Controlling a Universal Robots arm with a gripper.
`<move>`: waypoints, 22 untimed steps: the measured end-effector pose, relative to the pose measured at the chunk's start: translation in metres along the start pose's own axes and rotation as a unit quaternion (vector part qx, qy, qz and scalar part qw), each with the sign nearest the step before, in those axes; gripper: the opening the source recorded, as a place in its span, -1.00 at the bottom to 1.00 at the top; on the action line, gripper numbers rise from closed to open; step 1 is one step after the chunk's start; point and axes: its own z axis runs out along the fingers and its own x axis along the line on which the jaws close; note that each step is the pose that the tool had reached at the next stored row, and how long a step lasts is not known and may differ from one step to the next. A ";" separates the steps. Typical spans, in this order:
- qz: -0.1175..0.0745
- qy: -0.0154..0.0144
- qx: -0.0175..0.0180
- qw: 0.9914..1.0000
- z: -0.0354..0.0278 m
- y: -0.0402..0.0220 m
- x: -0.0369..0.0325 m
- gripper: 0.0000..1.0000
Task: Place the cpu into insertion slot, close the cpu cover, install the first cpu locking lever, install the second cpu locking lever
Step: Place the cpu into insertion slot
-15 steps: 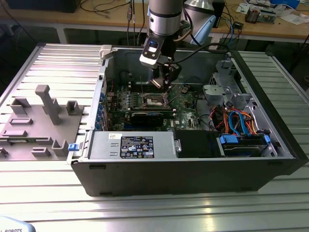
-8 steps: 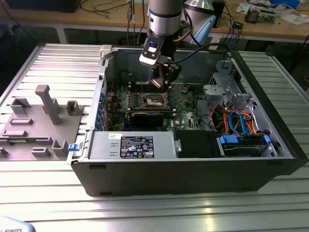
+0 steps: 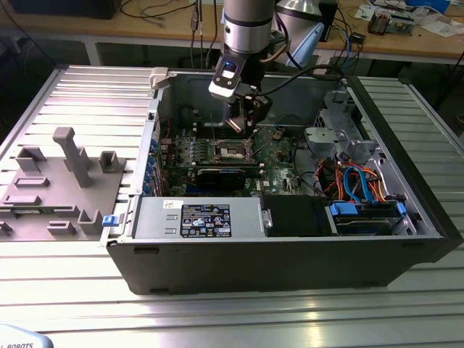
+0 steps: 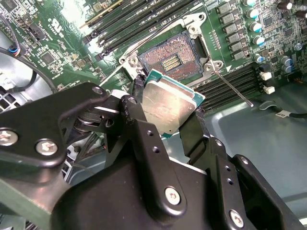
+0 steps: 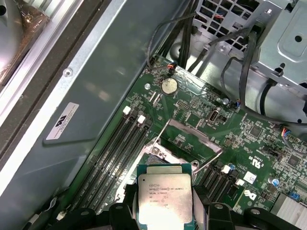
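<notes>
Your cpu (image 4: 168, 108) sits clamped in the gripper (image 4: 168, 103) above the insertion slot (image 4: 169, 60); memory slots (image 4: 129, 21) flank that slot on the motherboard (image 4: 57, 38).

— What is lying under everything?
— A ribbed metal counter (image 3: 239, 312), and light is glinting off its grooves.
— And behind?
— A wooden counter (image 3: 65, 25) is running along the back, with cables (image 3: 156, 13) trailing over it.

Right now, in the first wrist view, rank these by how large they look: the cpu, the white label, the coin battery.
Largest: cpu, though it is nearest the camera.
Middle: white label.
Smallest: coin battery.
</notes>
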 end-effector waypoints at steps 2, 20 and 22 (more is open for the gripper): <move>0.001 0.000 0.000 1.000 0.0000 0.0000 0.0000 0.09; 0.014 -0.001 0.000 1.000 0.0005 0.0000 0.0000 0.09; 0.015 -0.001 0.000 1.000 0.0005 0.0000 0.0000 0.09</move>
